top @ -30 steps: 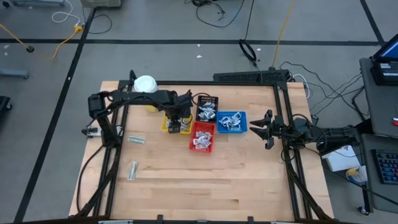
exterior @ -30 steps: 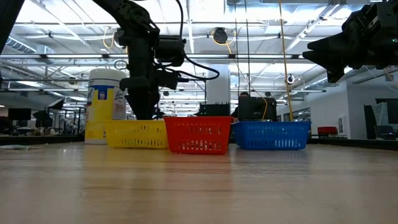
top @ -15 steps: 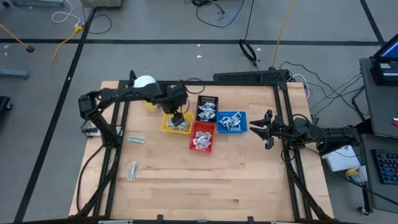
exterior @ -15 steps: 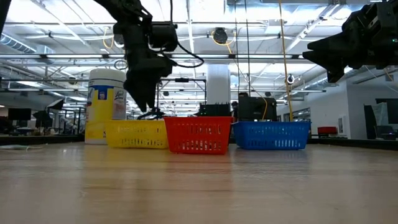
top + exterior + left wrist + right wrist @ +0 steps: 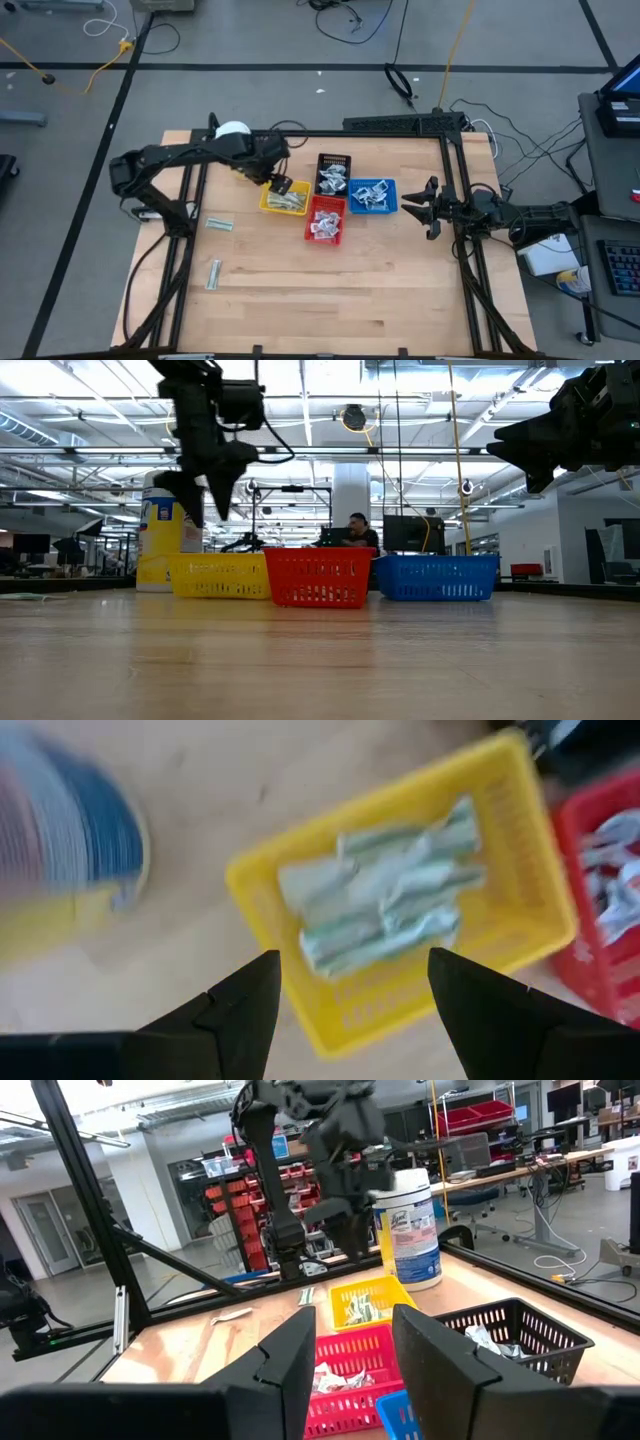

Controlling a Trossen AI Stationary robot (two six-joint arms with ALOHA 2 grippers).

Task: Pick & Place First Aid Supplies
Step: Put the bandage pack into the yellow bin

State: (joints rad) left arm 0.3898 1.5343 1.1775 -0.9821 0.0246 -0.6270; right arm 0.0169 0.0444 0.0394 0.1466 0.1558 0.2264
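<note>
My left gripper (image 5: 273,181) hangs open and empty above the far left corner of the yellow tray (image 5: 286,200), fingers pointing down, clear of its rim (image 5: 215,500). In the left wrist view several pale green-grey wrappers (image 5: 385,905) lie piled inside the yellow tray (image 5: 500,830), below the gripper (image 5: 350,1005). More first aid supplies fill the red tray (image 5: 325,222), black tray (image 5: 334,175) and blue tray (image 5: 372,196). Two loose packets (image 5: 219,224) (image 5: 214,272) lie flat on the table's left part. My right gripper (image 5: 424,207) waits open at the table's right edge, level.
A white jar with a yellow label (image 5: 233,135) stands just behind the left gripper, at the far left (image 5: 168,530). The four trays stand close together at the table's far middle. Black frame rails (image 5: 190,200) run along both sides. Bare wood (image 5: 330,290) lies toward the near edge.
My left gripper has risen out of the yellow tray and drawn back toward the table's left edge, rolling about its own axis as it went. Its fingers stay open and empty. The wrappers stay in the yellow tray.
</note>
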